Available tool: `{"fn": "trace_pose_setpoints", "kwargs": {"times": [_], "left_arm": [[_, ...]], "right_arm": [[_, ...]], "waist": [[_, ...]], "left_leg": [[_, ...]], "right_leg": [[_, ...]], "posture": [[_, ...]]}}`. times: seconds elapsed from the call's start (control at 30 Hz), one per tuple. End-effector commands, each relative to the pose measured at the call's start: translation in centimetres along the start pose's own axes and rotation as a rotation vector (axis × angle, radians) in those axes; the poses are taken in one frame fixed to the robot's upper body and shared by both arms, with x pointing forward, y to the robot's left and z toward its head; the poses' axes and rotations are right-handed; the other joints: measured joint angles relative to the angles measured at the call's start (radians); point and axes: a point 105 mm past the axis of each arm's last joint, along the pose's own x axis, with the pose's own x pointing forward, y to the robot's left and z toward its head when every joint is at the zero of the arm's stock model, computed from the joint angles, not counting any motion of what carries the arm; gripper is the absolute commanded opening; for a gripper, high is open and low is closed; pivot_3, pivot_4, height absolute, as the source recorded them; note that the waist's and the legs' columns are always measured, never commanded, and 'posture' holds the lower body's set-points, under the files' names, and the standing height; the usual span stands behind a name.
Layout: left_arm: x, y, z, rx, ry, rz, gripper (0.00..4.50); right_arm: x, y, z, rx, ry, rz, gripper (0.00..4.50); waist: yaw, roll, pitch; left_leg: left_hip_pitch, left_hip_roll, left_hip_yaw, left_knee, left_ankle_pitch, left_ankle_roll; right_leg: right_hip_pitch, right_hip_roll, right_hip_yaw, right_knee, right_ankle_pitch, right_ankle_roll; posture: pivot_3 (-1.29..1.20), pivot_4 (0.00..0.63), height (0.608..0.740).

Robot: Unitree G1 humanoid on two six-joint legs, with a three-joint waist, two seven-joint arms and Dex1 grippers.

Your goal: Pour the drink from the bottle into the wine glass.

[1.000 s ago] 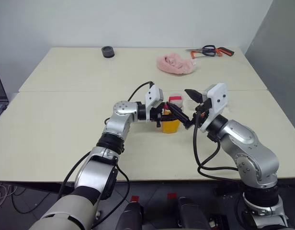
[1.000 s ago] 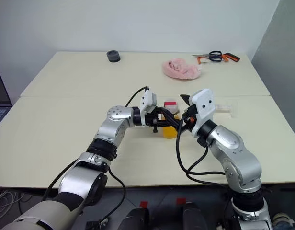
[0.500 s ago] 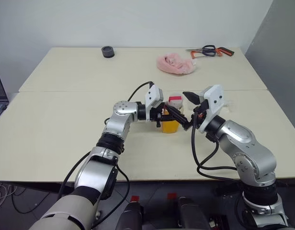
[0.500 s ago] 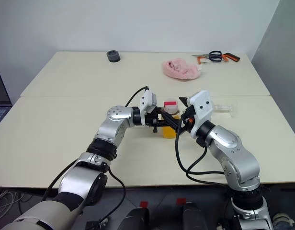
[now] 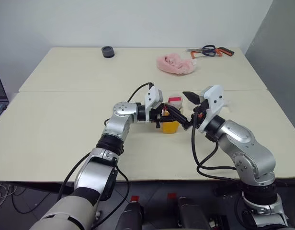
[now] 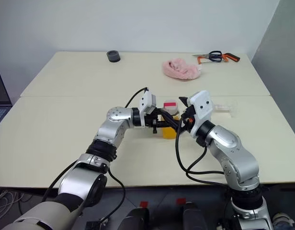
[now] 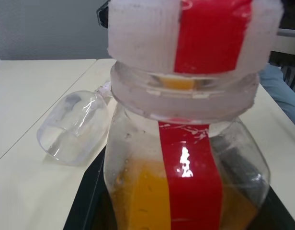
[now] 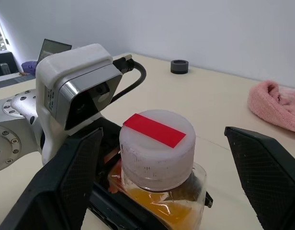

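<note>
The bottle [image 5: 171,116] is held upright near the middle of the table [image 5: 61,124]. It is gripped high on its body by the left gripper [image 5: 172,116], whose two black fingers are squeezed tight against its sides. The drink [image 7: 152,201] is orange and fills the lower part of the bottle. The cap [image 8: 157,143] is white with a red stripe across the top, and it is still on. A red stripe is also seen running down the front of the bottle.

The right gripper [image 5: 190,109] is held just beside the bottle, on its right and about level with the cap. Its fingers [image 8: 73,177] are spread wide, one on each side of the cap, and nothing is held by them. The cap is not touched.

The glass [image 7: 75,127] is lying on its side on the table, behind the bottle and to its right. No drink is seen in it.

At the far end of the table, a pink cloth [image 5: 175,64], scissors [image 5: 208,50], a small saw [image 5: 219,51] and a small dark round thing [image 5: 107,51] are seen.
</note>
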Motion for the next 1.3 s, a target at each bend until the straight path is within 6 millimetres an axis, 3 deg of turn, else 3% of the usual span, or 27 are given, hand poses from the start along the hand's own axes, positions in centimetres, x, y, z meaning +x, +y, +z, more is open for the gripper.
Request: {"fn": "trace_pose_setpoints", "kwargs": {"times": [0.03,0.4,0.93,1.0,1.17,1.3], "left_arm": [[-0.1,0.2,1.9,0.062,-0.047,0.000,1.69],[0.0,0.3,2.0,0.063,-0.051,0.000,1.69],[0.0,0.3,2.1,0.063,-0.050,-0.001,1.69],[0.0,0.3,2.1,0.063,-0.050,-0.002,1.69],[0.0,0.3,2.1,0.062,-0.049,-0.002,1.69],[0.0,0.3,2.1,0.062,-0.049,-0.001,1.69]], "right_arm": [[0.1,0.5,1.5,-0.035,-0.056,0.026,3.99],[0.1,0.7,1.7,0.140,-0.117,0.013,3.99],[0.4,0.3,0.9,-0.012,-0.081,-0.034,3.99],[0.4,0.3,0.9,-0.017,-0.081,-0.035,3.57],[0.4,0.5,0.5,-0.041,-0.072,-0.028,1.88],[0.3,0.6,0.6,-0.047,-0.080,-0.028,1.84]], "waist": [[0.000,0.000,0.000],[0.001,0.000,0.000],[0.000,0.000,0.000],[0.000,0.000,0.000],[0.000,0.000,0.000],[0.000,0.000,0.000]], "left_leg": [[0.000,0.000,0.000,0.000,0.000,0.000],[0.000,0.000,0.000,0.000,0.000,0.000],[0.000,0.000,0.000,0.000,0.000,0.000],[0.000,0.000,0.000,0.000,0.000,0.000],[0.000,0.000,0.000,0.000,0.000,0.000],[0.000,0.000,0.000,0.000,0.000,0.000]], "right_leg": [[0.000,0.000,0.000,0.000,0.000,0.000],[0.000,0.000,0.000,0.000,0.000,0.000],[0.000,0.000,0.000,0.000,0.000,0.000],[0.000,0.000,0.000,0.000,0.000,0.000],[0.000,0.000,0.000,0.000,0.000,0.000],[0.000,0.000,0.000,0.000,0.000,0.000]], "posture": [[0.00,0.150,0.740],[0.00,0.150,0.740],[0.00,0.150,0.740],[0.00,0.150,0.740],[0.00,0.150,0.740],[0.00,0.150,0.740]]}}
